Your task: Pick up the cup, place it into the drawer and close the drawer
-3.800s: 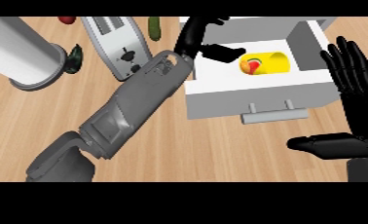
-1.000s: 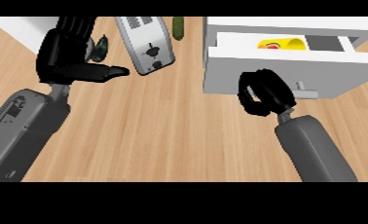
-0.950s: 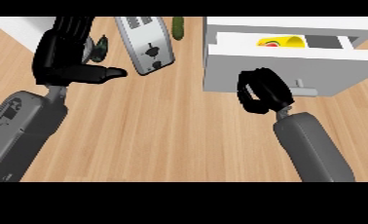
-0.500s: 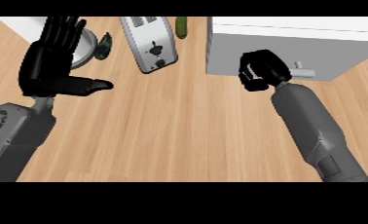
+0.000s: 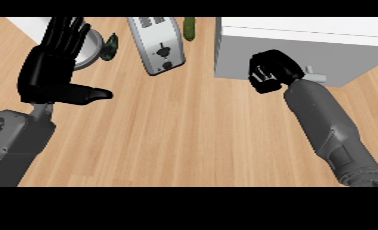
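Observation:
The white drawer (image 5: 295,49) at the upper right shows only its flat front and top. Its inside and the yellow cup are hidden. My right hand (image 5: 272,71) has its fingers curled and rests against the drawer front, just left of the small grey handle (image 5: 316,75). It holds nothing I can see. My left hand (image 5: 53,69) is open at the left, fingers straight up and thumb pointing right, away from the drawer.
A silver toaster (image 5: 156,44) lies at the top centre with a green cucumber (image 5: 190,28) beside it. A paper towel roll on a metal stand (image 5: 88,49) and a dark green item (image 5: 111,48) sit behind my left hand. Bare wooden counter (image 5: 184,134) fills the middle.
The drawer stood open with the yellow cup inside; my right hand pushed its front in and the inside no longer shows. My left hand stayed roughly in place and open.

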Motion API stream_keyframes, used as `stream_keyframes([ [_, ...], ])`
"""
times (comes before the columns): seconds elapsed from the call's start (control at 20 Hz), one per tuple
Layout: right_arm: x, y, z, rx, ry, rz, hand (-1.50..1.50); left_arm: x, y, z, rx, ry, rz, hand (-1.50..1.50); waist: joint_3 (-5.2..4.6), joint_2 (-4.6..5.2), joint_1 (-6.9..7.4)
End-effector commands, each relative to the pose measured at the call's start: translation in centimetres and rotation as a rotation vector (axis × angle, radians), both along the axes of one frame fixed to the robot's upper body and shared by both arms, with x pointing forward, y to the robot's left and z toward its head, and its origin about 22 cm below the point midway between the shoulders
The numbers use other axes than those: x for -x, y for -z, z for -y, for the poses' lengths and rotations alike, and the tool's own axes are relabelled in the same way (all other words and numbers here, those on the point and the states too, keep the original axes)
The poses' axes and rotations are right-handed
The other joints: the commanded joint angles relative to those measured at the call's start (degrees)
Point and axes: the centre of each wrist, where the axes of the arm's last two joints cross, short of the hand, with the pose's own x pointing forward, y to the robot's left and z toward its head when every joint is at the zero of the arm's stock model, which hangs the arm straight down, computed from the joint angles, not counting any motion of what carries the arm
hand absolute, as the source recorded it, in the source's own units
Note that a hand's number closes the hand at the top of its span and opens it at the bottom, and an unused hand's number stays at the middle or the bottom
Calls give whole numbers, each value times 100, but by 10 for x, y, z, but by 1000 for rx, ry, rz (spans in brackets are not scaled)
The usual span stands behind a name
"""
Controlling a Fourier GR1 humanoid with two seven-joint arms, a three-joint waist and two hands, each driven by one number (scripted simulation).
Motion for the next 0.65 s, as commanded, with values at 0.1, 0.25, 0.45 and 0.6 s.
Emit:
stream_keyframes([
  [0.1, -19, -35, 27, -48, 168, 16, 150, 0, 3, -2, 4, 31, 12, -150, 63, 277, 186],
  [0.25, -17, -31, 27, -66, 173, 29, 150, 6, 16, 10, 21, 57, -18, -150, 65, 261, 214],
  [0.45, -12, -29, 49, -82, 172, 38, 150, 2, 11, 6, 25, 51, 3, -150, 68, 312, 195],
  [0.6, -20, -42, 39, -113, 184, 54, 150, 5, 19, 7, 22, 62, -18, -150, 60, 269, 224],
])
